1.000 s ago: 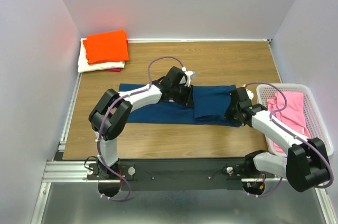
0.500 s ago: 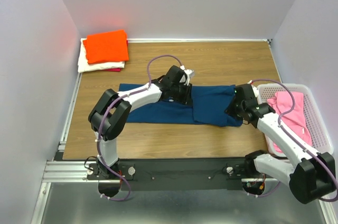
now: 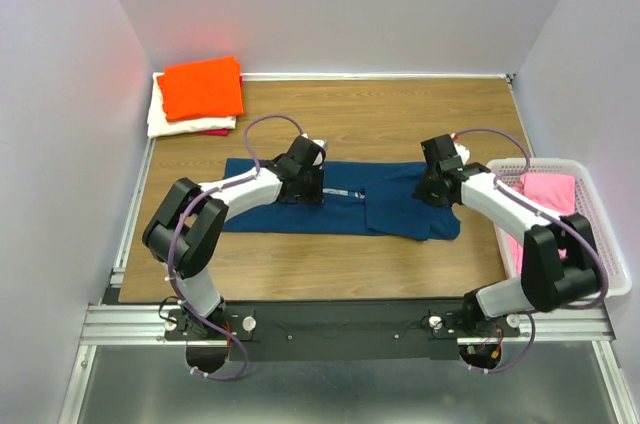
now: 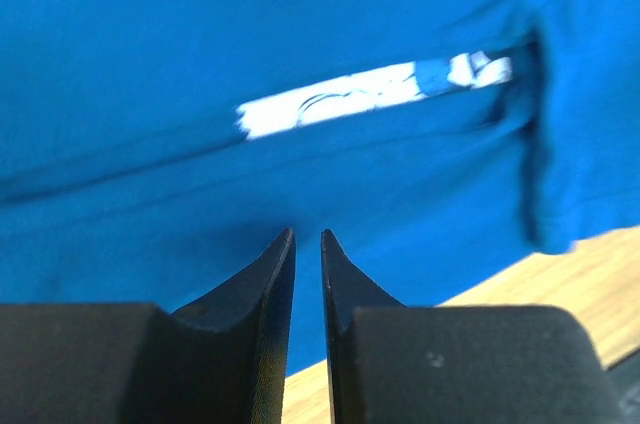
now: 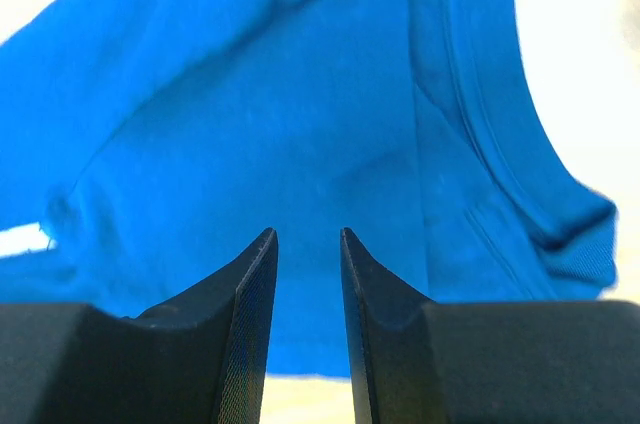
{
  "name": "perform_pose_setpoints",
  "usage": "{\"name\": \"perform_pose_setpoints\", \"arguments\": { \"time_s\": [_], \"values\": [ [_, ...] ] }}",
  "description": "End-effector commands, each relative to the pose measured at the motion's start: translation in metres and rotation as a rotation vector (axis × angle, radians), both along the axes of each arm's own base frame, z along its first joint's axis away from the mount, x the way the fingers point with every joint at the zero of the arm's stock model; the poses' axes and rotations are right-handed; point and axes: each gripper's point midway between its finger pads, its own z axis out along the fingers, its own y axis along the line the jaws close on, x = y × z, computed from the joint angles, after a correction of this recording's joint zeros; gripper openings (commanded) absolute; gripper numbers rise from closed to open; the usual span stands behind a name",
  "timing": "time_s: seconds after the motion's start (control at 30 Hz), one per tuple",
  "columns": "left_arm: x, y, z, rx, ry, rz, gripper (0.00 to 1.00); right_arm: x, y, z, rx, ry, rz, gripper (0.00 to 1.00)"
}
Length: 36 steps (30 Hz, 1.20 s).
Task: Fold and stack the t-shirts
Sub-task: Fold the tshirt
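The navy t-shirt (image 3: 400, 212) lies flat across the table as a long band, its right part folded over. A white print strip (image 4: 340, 104) shows on it. My left gripper (image 3: 310, 189) hovers over the shirt's middle left; its jaws (image 4: 307, 232) stand a narrow gap apart with nothing between them. My right gripper (image 3: 433, 189) hangs over the shirt's right part, open (image 5: 307, 231) and empty above the blue cloth (image 5: 300, 124). At the back left corner sits a folded pile: an orange shirt (image 3: 200, 87) on a cream-white one (image 3: 163, 124) and a red one (image 3: 214, 131).
A white basket (image 3: 600, 199) stands at the right table edge with a pink shirt (image 3: 552, 206) in it. Grey walls close in the left, back and right sides. Bare wood (image 3: 420, 114) lies behind the navy shirt.
My left gripper slid left along the navy shirt, uncovering the white print, and narrowed. My right gripper opened, left the shirt's near right edge and swung toward the far side.
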Motion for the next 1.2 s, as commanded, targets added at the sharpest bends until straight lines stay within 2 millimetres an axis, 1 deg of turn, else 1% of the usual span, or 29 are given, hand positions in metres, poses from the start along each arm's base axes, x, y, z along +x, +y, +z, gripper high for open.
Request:
{"name": "perform_pose_setpoints", "arguments": {
  "time_s": [0.0,0.03,0.07,0.1,0.13,0.17,0.23,0.27,0.3,0.33,0.37,0.47,0.5,0.53,0.57,0.6,0.7,0.8,0.87,1.03,1.17],
  "values": [
    [0.004,0.015,-0.006,0.054,-0.033,0.089,0.23,0.033,-0.004,0.004,-0.056,-0.060,-0.028,0.38],
    [0.004,0.016,-0.004,0.049,-0.038,0.096,0.22,0.038,-0.005,0.005,-0.069,-0.065,-0.031,0.38],
    [0.004,0.016,-0.003,0.049,-0.040,0.097,0.22,0.039,-0.007,0.005,-0.077,-0.067,-0.035,0.38],
    [0.005,0.016,-0.002,0.052,-0.044,0.101,0.22,0.043,-0.007,0.010,-0.079,-0.082,-0.041,0.38],
    [0.007,0.015,0.005,0.040,-0.058,0.101,0.22,0.046,-0.008,0.013,-0.082,-0.092,-0.045,0.38],
    [0.009,0.013,0.009,0.028,-0.069,0.097,0.22,0.052,-0.007,0.021,-0.079,-0.114,-0.045,0.38],
    [0.013,0.009,0.020,0.011,-0.093,0.092,0.22,0.059,-0.005,0.030,-0.078,-0.137,-0.044,0.38],
    [0.017,0.007,0.026,0.007,-0.106,0.085,0.22,0.065,-0.005,0.033,-0.080,-0.147,-0.041,0.38],
    [0.020,0.005,0.028,0.007,-0.111,0.081,0.22,0.075,0.000,0.044,-0.071,-0.173,-0.036,0.38],
    [0.022,0.004,0.031,0.008,-0.116,0.077,0.22,0.081,0.002,0.047,-0.067,-0.181,-0.033,0.38],
    [0.026,0.003,0.037,0.009,-0.128,0.073,0.22,0.086,0.004,0.040,-0.074,-0.164,-0.026,0.37],
    [0.034,0.001,0.042,0.017,-0.140,0.075,0.22,0.101,0.006,0.040,-0.089,-0.171,-0.032,0.35],
    [0.037,0.003,0.043,0.019,-0.143,0.079,0.22,0.105,0.004,0.030,-0.107,-0.149,-0.037,0.34],
    [0.039,0.004,0.044,0.019,-0.145,0.083,0.22,0.109,0.001,0.029,-0.123,-0.153,-0.049,0.34],
    [0.040,0.005,0.045,0.015,-0.145,0.085,0.22,0.111,-0.001,0.025,-0.132,-0.144,-0.054,0.33],
    [0.040,0.005,0.045,0.007,-0.142,0.083,0.22,0.111,-0.005,0.012,-0.146,-0.117,-0.064,0.32],
    [0.041,0.008,0.044,0.003,-0.137,0.084,0.22,0.106,-0.018,-0.006,-0.163,-0.072,-0.088,0.30],
    [0.043,0.013,0.043,0.002,-0.136,0.090,0.22,0.095,-0.030,-0.022,-0.179,-0.040,-0.106,0.30],
    [0.043,0.016,0.038,0.002,-0.125,0.091,0.22,0.091,-0.033,-0.028,-0.177,-0.031,-0.109,0.30],
    [0.041,0.011,0.030,-0.015,-0.106,0.076,0.22,0.091,-0.030,-0.041,-0.157,-0.002,-0.090,0.30],
    [0.035,0.012,0.021,-0.020,-0.082,0.073,0.22,0.090,-0.032,-0.051,-0.151,0.014,-0.090,0.30]
  ]
}}
